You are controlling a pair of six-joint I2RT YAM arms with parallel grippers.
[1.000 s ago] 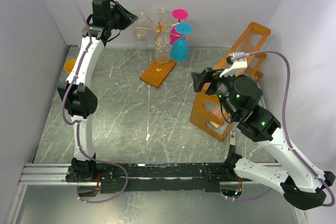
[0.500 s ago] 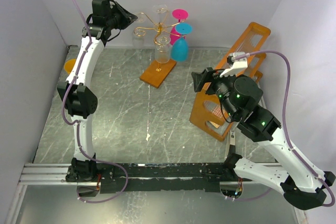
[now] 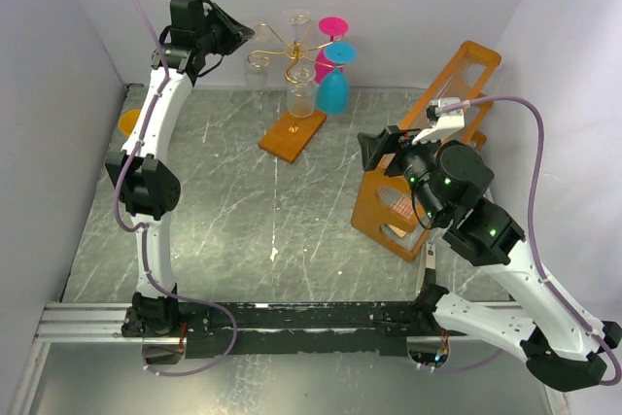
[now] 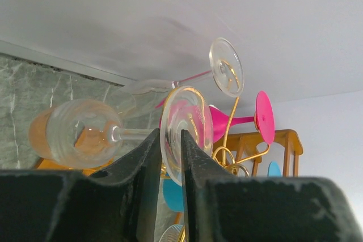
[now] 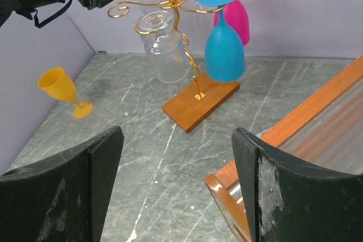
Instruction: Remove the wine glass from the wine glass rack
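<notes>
1. The thin gold wire wine glass rack (image 3: 290, 135), with curly scroll arms on a central stem and a flat orange rectangular base, stood at 12 o'clock on the grey marbled surface (image 3: 214, 221), near the back wall.
2. The clear wine glass (image 4: 74, 131) with a ribbed bowl hung at the rack's 9 o'clock side, high above the surface. In the left wrist view its stem ran from the bowl to a round clear foot at 3 o'clock of the bowl.
3. The left tool (image 4: 170, 140) was raised at 11 o'clock, narrowed to a thin gap. Its two black fingers (image 4: 142, 179) pinched the rim of that foot from both faces.
4. Whether the foot was hooked in a scroll arm could not be told. Gold wire curled just beside it.
5. A blue plastic wine glass (image 5: 225, 52) and a pink plastic wine glass (image 5: 237, 20) hung bowl-down on the rack's 3 o'clock side. A second clear ribbed glass (image 3: 301, 99) hung at its 6 o'clock side, above the base.
6. The right tool (image 5: 177, 134) hovered at 3 o'clock, spread wide and holding nothing, pointing toward the rack but well apart from it.
7. A big orange frame with clear panels (image 3: 372, 209) leaned just beside the right tool.
8. A small yellow plastic goblet (image 3: 128, 121) sat at 9 o'clock, by the left wall.
</notes>
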